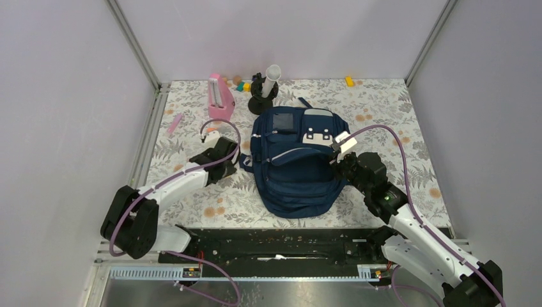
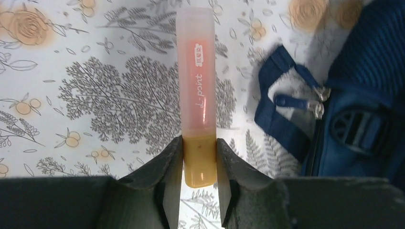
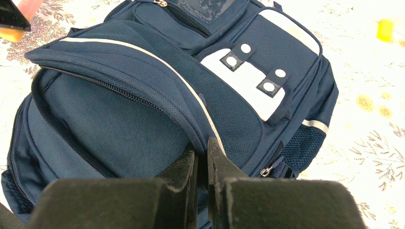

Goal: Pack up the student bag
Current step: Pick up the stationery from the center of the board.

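Clamped in left gripper: amber end of a capped marker, just beside the student bag lying mid-table. Pinched shut in right gripper: bag's front flap, lifted agape. Seemingly early: marker not yet inside, pink stick lying loose.

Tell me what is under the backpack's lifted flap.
Under the flap that the right gripper pinches, only navy fabric of the backpack and a zipper show. Anything deeper inside is hidden by the flap.

The student bag, navy with 2 white-grey patches, lies front-up in the middle of the table, its unzipped flap raised.
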`<state>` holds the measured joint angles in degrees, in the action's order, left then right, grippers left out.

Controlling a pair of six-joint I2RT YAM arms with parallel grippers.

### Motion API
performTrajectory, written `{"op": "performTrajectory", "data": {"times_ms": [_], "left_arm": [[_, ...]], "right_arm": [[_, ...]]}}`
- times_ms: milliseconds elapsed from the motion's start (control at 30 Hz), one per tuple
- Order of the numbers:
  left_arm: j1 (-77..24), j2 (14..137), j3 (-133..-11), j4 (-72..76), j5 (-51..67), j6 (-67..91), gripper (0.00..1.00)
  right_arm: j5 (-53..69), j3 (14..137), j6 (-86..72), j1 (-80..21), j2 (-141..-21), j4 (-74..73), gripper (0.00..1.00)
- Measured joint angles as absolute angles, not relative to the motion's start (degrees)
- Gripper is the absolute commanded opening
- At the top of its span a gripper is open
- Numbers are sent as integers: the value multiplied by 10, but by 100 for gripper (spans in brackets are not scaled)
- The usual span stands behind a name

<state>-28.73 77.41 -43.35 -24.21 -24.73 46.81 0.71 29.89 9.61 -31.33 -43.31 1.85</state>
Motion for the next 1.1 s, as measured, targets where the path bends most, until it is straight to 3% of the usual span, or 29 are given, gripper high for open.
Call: {"op": "performTrajectory", "data": {"times_ms": [367,933,1100], "left_arm": [[-398,790,-420,-262,-240,427,23],[-408,867,-437,-241,-227,416,42],[-408,871,-438,-228,-223,417,37]], "right_arm": [[7,299,96,-313,-427,12,0],[10,299,91,-313,-423,3,0],[10,299,91,-313,-423,3,0]]}}
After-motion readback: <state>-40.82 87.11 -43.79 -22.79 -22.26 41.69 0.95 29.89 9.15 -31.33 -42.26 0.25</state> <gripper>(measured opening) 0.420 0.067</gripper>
